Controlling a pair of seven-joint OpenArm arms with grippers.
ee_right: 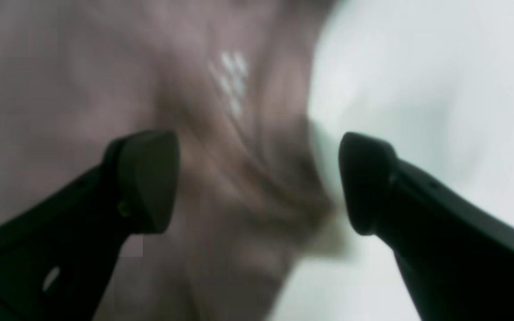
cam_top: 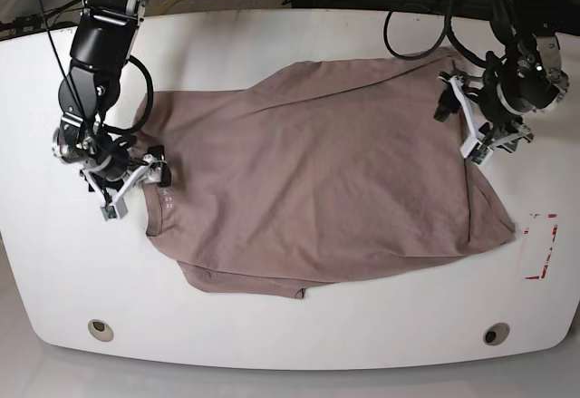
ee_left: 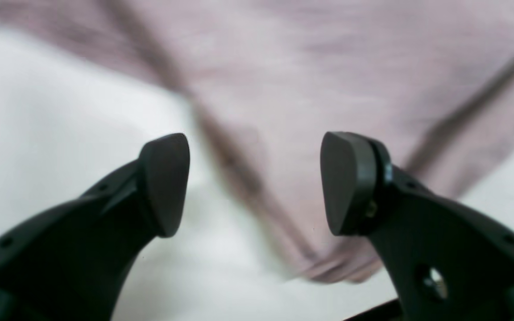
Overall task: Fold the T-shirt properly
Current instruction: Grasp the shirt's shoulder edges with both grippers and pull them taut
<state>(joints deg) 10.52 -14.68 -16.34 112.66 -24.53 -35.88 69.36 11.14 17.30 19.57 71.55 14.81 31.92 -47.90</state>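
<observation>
The mauve-brown T-shirt [cam_top: 317, 180] lies spread on the white table [cam_top: 272, 44], with its lower edge folded under near the front. My right gripper [cam_top: 152, 177] sits at the shirt's left edge by the collar. In the right wrist view it [ee_right: 257, 180] is open, with the blurred cloth [ee_right: 105, 89] and a small white label [ee_right: 232, 84] below it. My left gripper [cam_top: 464, 124] hovers at the shirt's right edge. The left wrist view shows it [ee_left: 255, 183] open over a seam of the shirt [ee_left: 310, 80], nothing between its fingers.
A red-outlined rectangle [cam_top: 542, 244] is marked on the table at the right, beside the shirt's corner. Two round holes [cam_top: 101, 328] [cam_top: 496, 334] sit near the front edge. Black cables [cam_top: 408, 44] trail across the back right.
</observation>
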